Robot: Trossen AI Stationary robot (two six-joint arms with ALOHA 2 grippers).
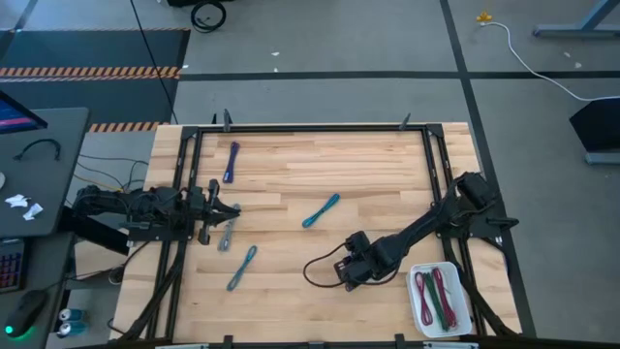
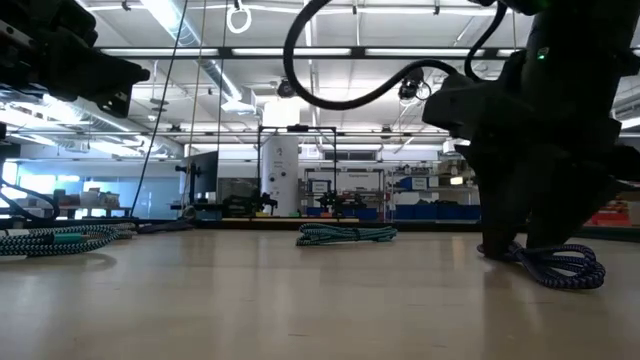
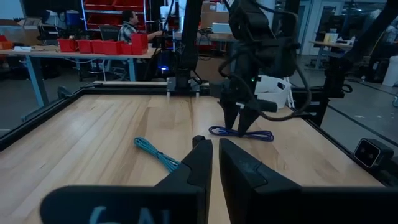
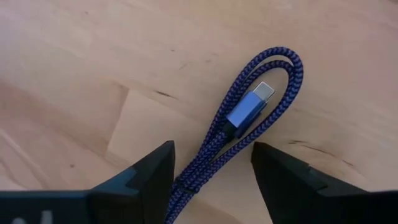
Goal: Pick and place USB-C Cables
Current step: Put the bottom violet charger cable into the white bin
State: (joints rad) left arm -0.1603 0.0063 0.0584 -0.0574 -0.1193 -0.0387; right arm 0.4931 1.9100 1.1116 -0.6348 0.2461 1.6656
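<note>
My right gripper (image 4: pixel 211 149) is open and points down over a purple braided USB-C cable (image 4: pixel 255 99) that lies flat on the wood. One finger stands on either side of the cable's strands, and its looped end with a silver plug lies beyond them. In the high view my right gripper (image 1: pixel 351 271) hides this cable. In the low view the cable (image 2: pixel 565 268) shows at its tips. My left gripper (image 1: pixel 231 211) waits at the table's left side, its fingers almost together, holding nothing. Loose cables lie flat: purple (image 1: pixel 232 162), teal (image 1: pixel 321 209), grey (image 1: pixel 228 234), blue (image 1: pixel 242 267).
A white tray (image 1: pixel 418 291) stands at the table's near right corner and holds red and green cables (image 1: pixel 438 296). A black frame rail (image 1: pixel 310 127) runs around the tabletop. A black wire loop (image 1: pixel 315 269) hangs from my right arm. A person sits far behind the table (image 3: pixel 129 23).
</note>
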